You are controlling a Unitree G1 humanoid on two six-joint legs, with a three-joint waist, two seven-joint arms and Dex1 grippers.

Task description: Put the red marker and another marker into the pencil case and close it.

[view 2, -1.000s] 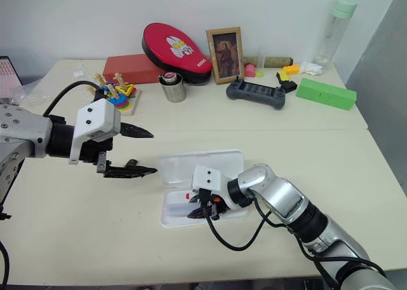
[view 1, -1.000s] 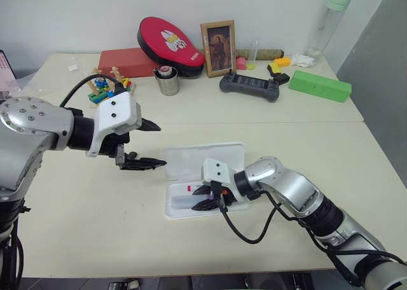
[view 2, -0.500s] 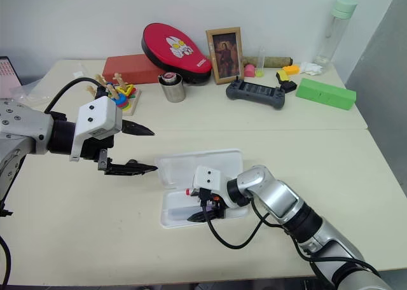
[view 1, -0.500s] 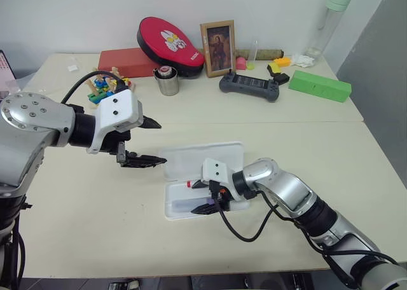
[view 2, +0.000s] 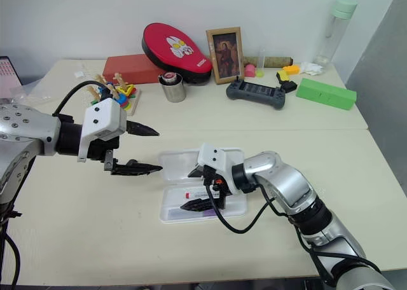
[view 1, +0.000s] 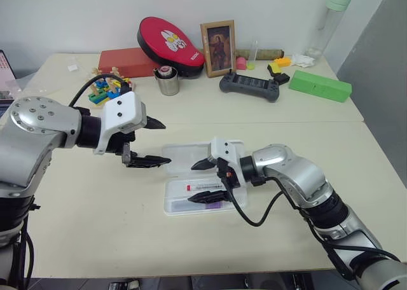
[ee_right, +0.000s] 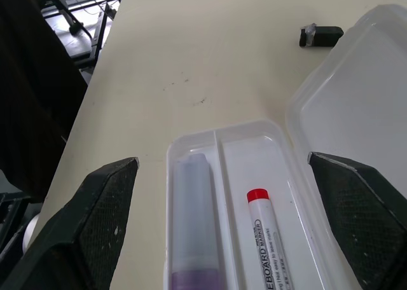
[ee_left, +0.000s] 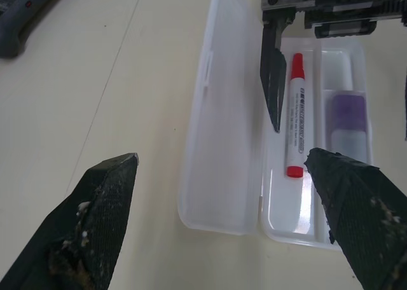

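Pencil case (view 1: 205,177): white plastic, hinged, lying open near the middle of the bench (view 1: 82,226); lid flat on the far side, divided tray on the near side.

Red marker (ee_left: 296,116): slim white barrel, red cap, lying lengthwise in the tray compartment next to the lid.

Lilac marker (ee_left: 347,119): thick, lying in the other tray compartment, parallel to the red marker, the divider between them.

Right tool (view 1: 205,180): fingers spread wide, holding nothing, poised just above the tray; one finger over the lid edge, the other over the near side of the tray.

Left tool (view 1: 151,142): fingers spread wide, empty, raised above the bench just left of the case, pointing toward it, not touching it.

Background, far edge of bench: red oval pad (view 1: 169,41), framed picture (view 1: 218,48), red box (view 1: 127,62), metal cup (view 1: 168,81), black game controller (view 1: 250,86), green box (view 1: 320,85), clear bottle (view 1: 329,21).
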